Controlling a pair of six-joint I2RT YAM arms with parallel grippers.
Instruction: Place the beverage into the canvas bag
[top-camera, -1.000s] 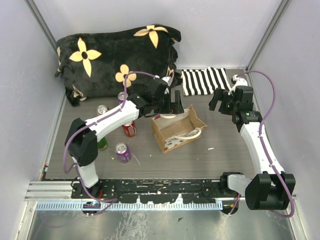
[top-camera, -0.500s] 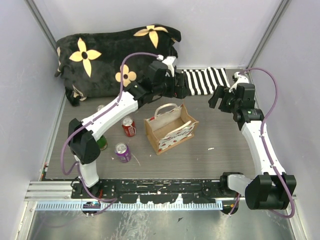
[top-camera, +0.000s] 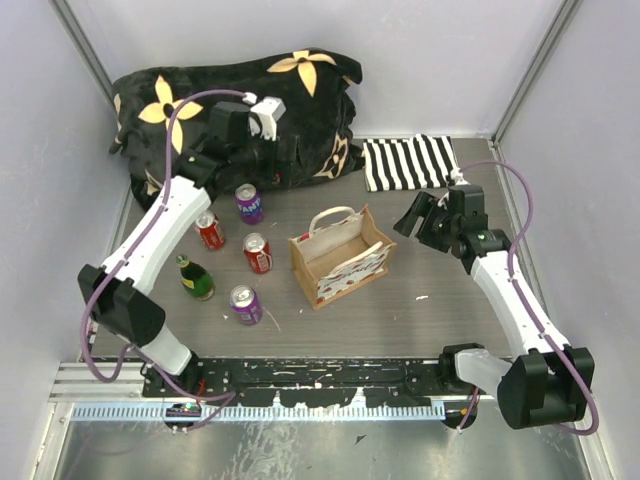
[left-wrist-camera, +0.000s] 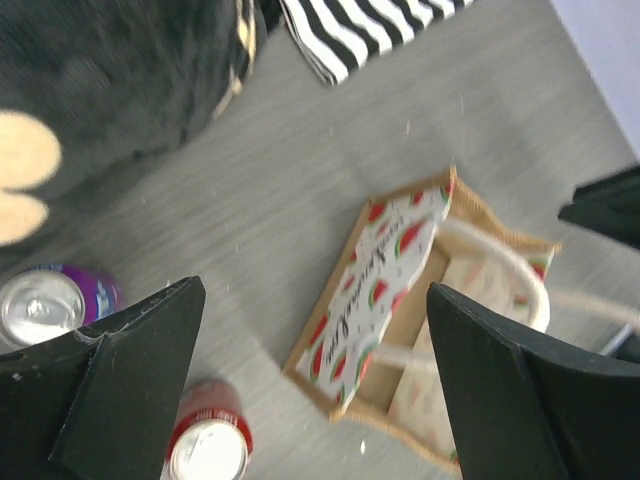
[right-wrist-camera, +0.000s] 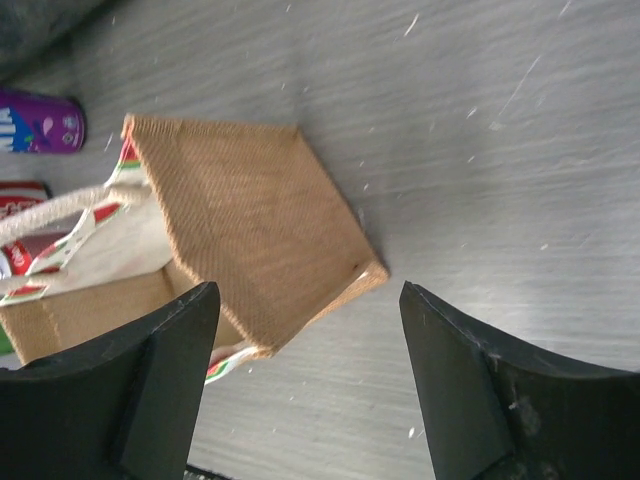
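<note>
Bag upright on the bench (top-camera: 440, 300), both pincers apart.
The canvas bag (top-camera: 340, 258) stands just left of the right pincer (right-wrist-camera: 310, 290), its open mouth showing pale lining and loop handles. The left pincer (left-wrist-camera: 312, 290), jaws wide and holding nothing, hangs near a purple can (top-camera: 248, 203).

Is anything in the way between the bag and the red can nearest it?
Nothing visible stands between them: the red can stands just left of the canvas bag, bare tabletop between. Only the bag's cream handles loop over its open top.
</note>
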